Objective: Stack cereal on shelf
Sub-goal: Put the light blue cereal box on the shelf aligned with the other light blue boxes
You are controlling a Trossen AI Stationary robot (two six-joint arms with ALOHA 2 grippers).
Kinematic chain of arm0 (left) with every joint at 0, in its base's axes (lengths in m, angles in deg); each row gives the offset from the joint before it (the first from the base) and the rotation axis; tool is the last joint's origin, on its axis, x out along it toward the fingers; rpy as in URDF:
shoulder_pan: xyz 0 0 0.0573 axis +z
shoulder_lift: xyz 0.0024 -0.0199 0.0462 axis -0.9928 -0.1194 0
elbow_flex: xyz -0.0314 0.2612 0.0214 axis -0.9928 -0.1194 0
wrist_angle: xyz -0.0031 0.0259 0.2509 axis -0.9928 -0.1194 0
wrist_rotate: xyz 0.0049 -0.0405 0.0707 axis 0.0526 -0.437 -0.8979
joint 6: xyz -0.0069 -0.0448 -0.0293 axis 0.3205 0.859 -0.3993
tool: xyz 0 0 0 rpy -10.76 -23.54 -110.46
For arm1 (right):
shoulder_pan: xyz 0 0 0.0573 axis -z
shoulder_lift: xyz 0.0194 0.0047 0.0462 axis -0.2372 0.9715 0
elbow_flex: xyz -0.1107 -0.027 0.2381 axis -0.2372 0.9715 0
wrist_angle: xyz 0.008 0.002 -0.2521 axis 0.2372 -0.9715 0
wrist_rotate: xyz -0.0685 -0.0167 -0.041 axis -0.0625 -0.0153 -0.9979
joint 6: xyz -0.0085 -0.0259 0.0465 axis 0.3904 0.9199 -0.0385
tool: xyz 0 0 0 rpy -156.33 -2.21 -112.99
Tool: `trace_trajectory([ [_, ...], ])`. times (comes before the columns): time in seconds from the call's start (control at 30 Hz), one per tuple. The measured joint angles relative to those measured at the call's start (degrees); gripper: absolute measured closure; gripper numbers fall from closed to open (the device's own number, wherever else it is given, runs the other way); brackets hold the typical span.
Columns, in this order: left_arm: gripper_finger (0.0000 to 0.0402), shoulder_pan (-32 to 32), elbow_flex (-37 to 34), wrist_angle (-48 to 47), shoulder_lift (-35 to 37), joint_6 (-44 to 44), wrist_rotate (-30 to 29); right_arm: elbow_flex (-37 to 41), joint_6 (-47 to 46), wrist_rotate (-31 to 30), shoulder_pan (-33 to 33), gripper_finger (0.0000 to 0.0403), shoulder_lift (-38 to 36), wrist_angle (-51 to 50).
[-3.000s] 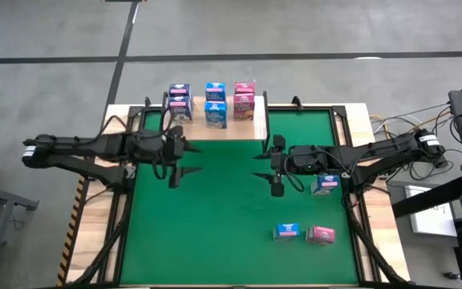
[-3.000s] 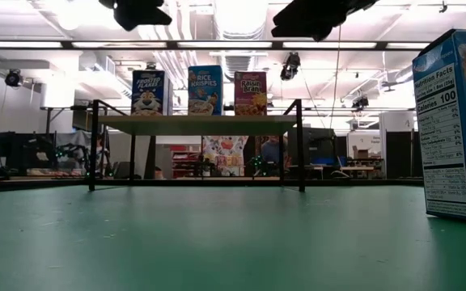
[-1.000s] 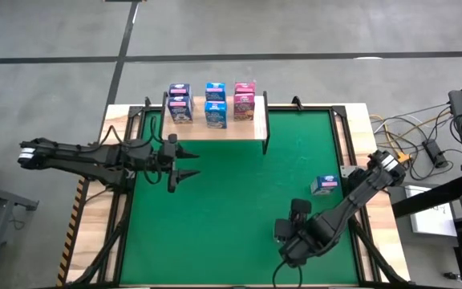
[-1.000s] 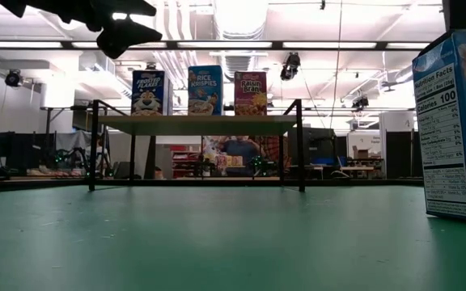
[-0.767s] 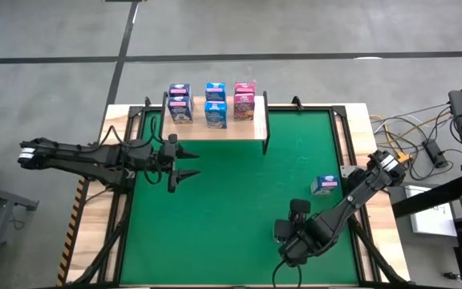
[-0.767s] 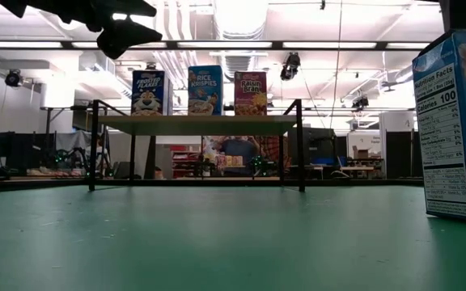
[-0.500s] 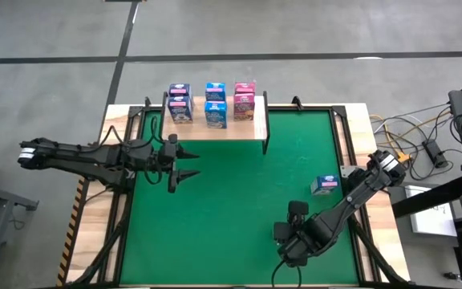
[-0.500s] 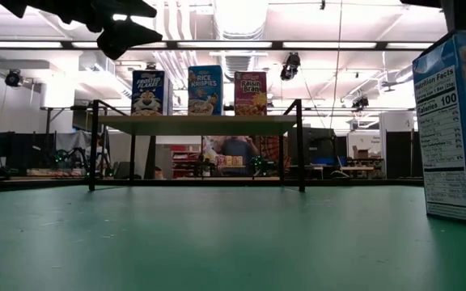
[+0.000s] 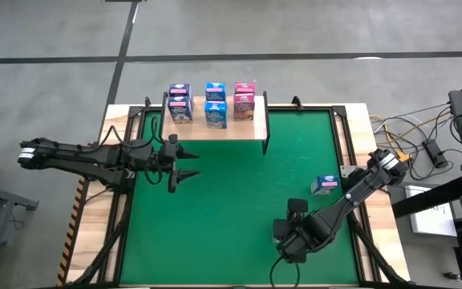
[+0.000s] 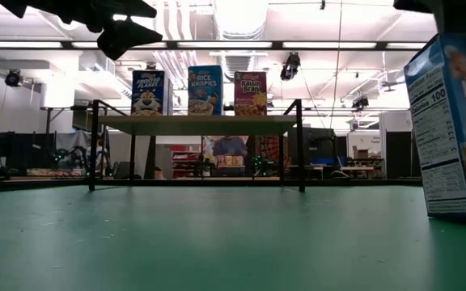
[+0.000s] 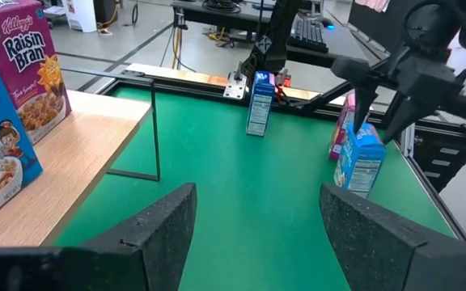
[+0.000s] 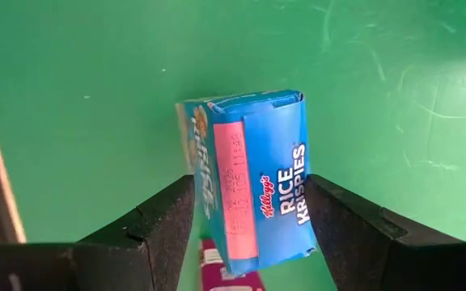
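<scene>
low right of the high view, the right pincer (image 12: pixel 241 234) is part open around a blue rice krispies box (image 12: pixel 253 182) on the green mat, seemingly to lift it to the shelf (image 9: pixel 215 128) at top centre, while the left pincer (image 9: pixel 184 163) waits spread apart at mid-left.

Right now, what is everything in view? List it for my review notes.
Shelf: one, light wood on black legs, far side of the mat.
Boxes on the shelf: six, two purple-white, two blue, two pink, in three pairs.
Loose box: one, blue-white, upright near the mat's right edge.
Blue box: one, tilted, near right of the mat.
Pink box: one, right beside the blue box.
Mat: one, green, covering the table.
Left claw: open, empty, above the mat's left side.
Right claw: part open around the blue box.
</scene>
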Motion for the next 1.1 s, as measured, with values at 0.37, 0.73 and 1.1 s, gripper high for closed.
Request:
trace_trajectory([
  [0.37, 0.0157, 0.00, 0.00, 0.00, -1.02, 0.00, 0.00, -0.28, -2.20, -0.74, 0.00, 0.0179, -0.59, -0.24],
  [0.73, 0.0157, 0.00, 0.00, 0.01, -1.16, 0.00, 0.04, 0.24, 2.11, -0.76, 0.02, 0.0179, 1.40, 3.68],
  [1.1, 0.0157, 0.00, 0.00, 0.02, -1.16, 0.02, 0.06, 0.26, 3.81, -0.79, 0.39, 0.0211, 1.53, 4.26],
])
